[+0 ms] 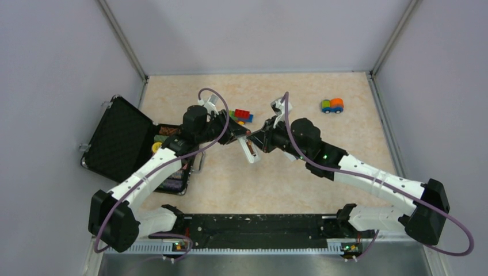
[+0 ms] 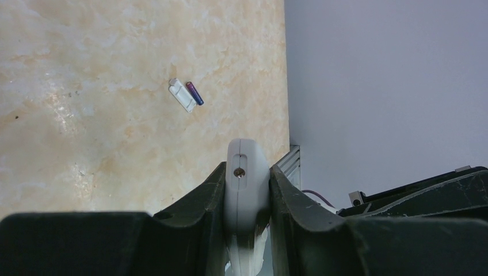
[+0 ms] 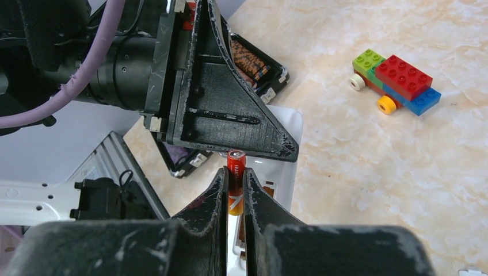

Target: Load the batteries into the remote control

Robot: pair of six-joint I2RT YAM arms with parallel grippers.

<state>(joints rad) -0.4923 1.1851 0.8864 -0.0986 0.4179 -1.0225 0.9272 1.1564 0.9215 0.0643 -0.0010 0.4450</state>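
My left gripper (image 2: 247, 170) is shut on the slim white remote control (image 2: 247, 190) and holds it on edge above the table; in the top view the remote (image 1: 251, 152) hangs between both grippers. My right gripper (image 3: 233, 172) is shut on the red-orange battery (image 3: 236, 164), upright, just above the remote's open back (image 3: 282, 144) and close under the left gripper's finger (image 3: 230, 115). The dark blue-purple battery (image 2: 194, 93) lies on the table beside the white back cover (image 2: 181, 95). In the top view the left gripper (image 1: 239, 137) and right gripper (image 1: 257, 140) nearly meet.
A multicoloured brick car (image 3: 397, 83) stands on the table near the grippers (image 1: 241, 115). A small blue, green and orange toy car (image 1: 332, 106) sits at the back right. An open black case (image 1: 124, 141) holding poker chips lies at the left. Walls enclose the table.
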